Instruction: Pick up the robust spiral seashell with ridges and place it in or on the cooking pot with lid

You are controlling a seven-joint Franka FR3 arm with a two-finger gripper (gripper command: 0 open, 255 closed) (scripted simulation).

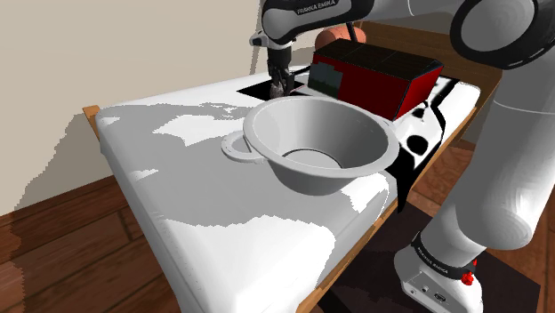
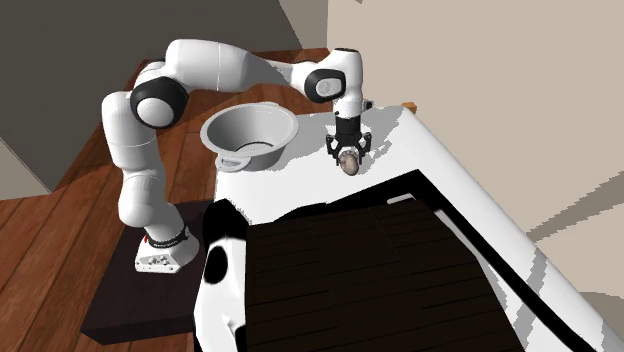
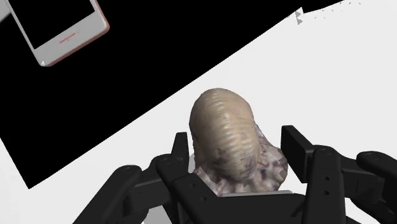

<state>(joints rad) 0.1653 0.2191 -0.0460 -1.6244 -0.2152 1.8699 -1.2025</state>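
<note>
The seashell (image 3: 222, 127) is a stubby, pale beige thing with fine ridges across its rounded back and a mottled purplish-white underside. It sits between the black fingers of the gripper (image 3: 236, 143), which are open around it, so the claw is not yet grasping it. Its long axis runs crosswise to the line between the two fingers, and the ridged dome end points away from the hand. From the second exterior view the seashell (image 2: 348, 160) is at the fingertips over the white table (image 2: 470, 210), near the pot (image 2: 270, 125) and to its right. I cannot tell whether it is touching the surface.

The pot (image 1: 365, 133) is a plain grey-white basin with a loop handle (image 1: 238, 147). "FRANKA EMIKA" is printed on the arm (image 1: 302, 7) near the wrist and again round its base. A red and black box (image 1: 382, 76) stands just behind the pot. A white phone (image 3: 63, 28) with a dark screen lies further off on a black patch.
</note>
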